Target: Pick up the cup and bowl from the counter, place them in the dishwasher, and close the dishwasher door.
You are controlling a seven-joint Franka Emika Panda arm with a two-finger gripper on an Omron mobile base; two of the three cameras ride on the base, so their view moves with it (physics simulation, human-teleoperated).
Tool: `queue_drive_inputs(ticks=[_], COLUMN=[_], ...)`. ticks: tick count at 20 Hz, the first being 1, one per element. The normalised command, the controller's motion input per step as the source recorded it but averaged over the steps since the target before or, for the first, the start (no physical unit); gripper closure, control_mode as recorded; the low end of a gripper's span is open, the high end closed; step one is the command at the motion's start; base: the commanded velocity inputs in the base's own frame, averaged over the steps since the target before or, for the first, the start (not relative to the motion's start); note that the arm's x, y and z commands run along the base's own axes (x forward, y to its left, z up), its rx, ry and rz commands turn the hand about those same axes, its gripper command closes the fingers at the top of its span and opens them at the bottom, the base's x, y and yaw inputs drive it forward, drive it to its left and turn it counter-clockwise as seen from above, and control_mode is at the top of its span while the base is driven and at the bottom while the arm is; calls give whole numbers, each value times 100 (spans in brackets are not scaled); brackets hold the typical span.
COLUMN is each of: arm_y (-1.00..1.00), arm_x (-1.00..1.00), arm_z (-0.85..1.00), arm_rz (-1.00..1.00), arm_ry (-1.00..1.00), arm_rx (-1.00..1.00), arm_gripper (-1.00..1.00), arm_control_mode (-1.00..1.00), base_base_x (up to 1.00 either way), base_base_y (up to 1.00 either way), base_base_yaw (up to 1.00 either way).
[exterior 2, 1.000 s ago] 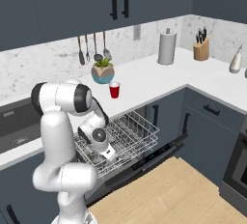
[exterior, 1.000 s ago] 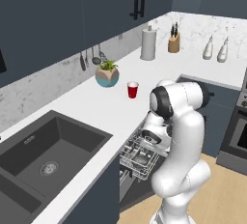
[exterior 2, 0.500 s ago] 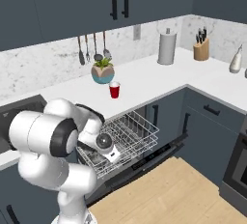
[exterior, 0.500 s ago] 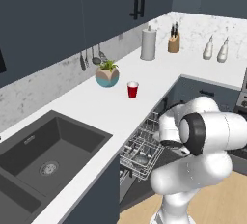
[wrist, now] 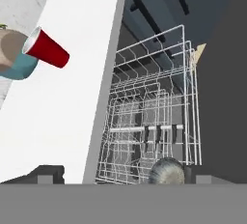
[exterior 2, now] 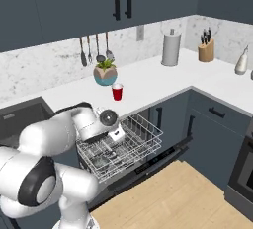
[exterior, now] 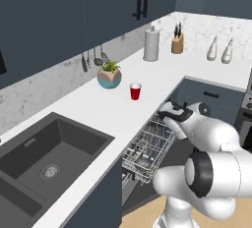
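**Bowl lodged in rack; cup on counter; gripper released**

The gripper [wrist: 118,172] is found with its jaws spread wide and nothing between them; one dark fingertip [wrist: 48,172] is seen at the lower left of the hand view and the other at the lower right, well apart. In the left base view the gripper [exterior: 173,114] is positioned over the far end of the white wire rack [exterior: 147,146], just beside the counter [exterior: 93,109] edge.

The dishwasher [exterior 2: 123,149] is observed open, with the rack drawn out over the lowered dishwasher door [exterior 2: 163,156]. The bowl [wrist: 166,172], dark grey and round, is seen inside the rack, at its end nearest the hand camera. In the right base view the bowl [exterior 2: 100,162] is recorded low in the rack, partly screened by wires.

The cup [exterior: 135,91] is noted standing upright on the counter, mouth up, back from the edge and near a teal plant pot [exterior: 109,77], apart from it. In the hand view the cup [wrist: 46,49] appears just beside that pot. A dark double sink [exterior: 44,158] is set into the counter, well apart from the cup.
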Motion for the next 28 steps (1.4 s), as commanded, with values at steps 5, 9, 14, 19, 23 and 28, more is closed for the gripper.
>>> queue_drive_inputs(ticks=[5, 9, 14, 19, 23, 28], arm_y=[-22, -6, 34, 64, 43, 16], arm_x=[59, 88, 79, 36, 33, 50], arm_z=[100, 71, -12, -45, -40, -29], arm_rz=[0, 0, 0, 0, 0, 0], arm_ry=[17, 13, 0, 0, 0, 0], arm_rx=[24, 25, 13, 0, 0, 0], arm_gripper=[-100, -100, -100, -100, -100, -100], arm_control_mode=[-100, -100, -100, -100, -100, -100], base_base_x=[0, 0, 0, 0, 0, 0], base_base_y=[0, 0, 0, 0, 0, 0], base_base_yaw=[0, 0, 0, 0, 0, 0])
